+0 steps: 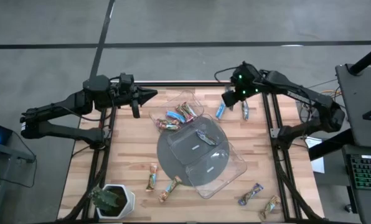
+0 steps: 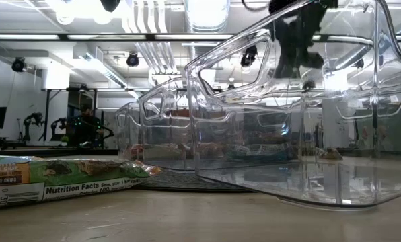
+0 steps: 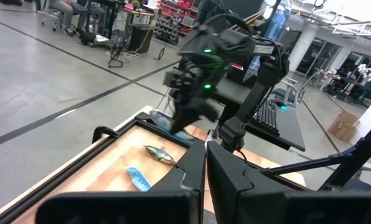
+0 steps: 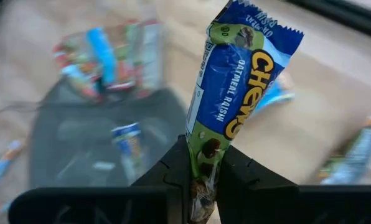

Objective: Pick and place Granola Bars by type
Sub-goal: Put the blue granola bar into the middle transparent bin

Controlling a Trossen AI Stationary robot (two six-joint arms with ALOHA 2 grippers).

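My right gripper [image 1: 230, 96] hovers over the table's far right part, shut on a blue granola bar [image 4: 235, 93] that points toward the trays. Two more bars [image 1: 220, 111] [image 1: 244, 111] lie flat on the wood just below it. My left gripper [image 1: 151, 95] waits shut above the far left edge, touching nothing. The far clear tray [image 1: 176, 116] holds several mixed bars, and another tray [image 1: 204, 138] holds a blue one. Loose bars [image 1: 152, 176] [image 1: 170, 188] [image 1: 250, 194] [image 1: 270, 206] lie near the table's front. My right gripper pinches the blue bar by one crimped end [image 4: 204, 163] between its two fingers [image 4: 170, 169]. The fingers lie along the bar, and the rest of the wrapper sticks out past the fingertips. They come slanting down from the far right. The bar is lifted clear of the table.
A grey disc [image 1: 167, 155] in the middle carries three clear trays; the nearest tray [image 1: 220, 171] overhangs it toward the front right. A white-potted plant [image 1: 112, 200] stands at the near left corner. A green-wrapped bar [image 2: 59, 176] lies close in the low view.
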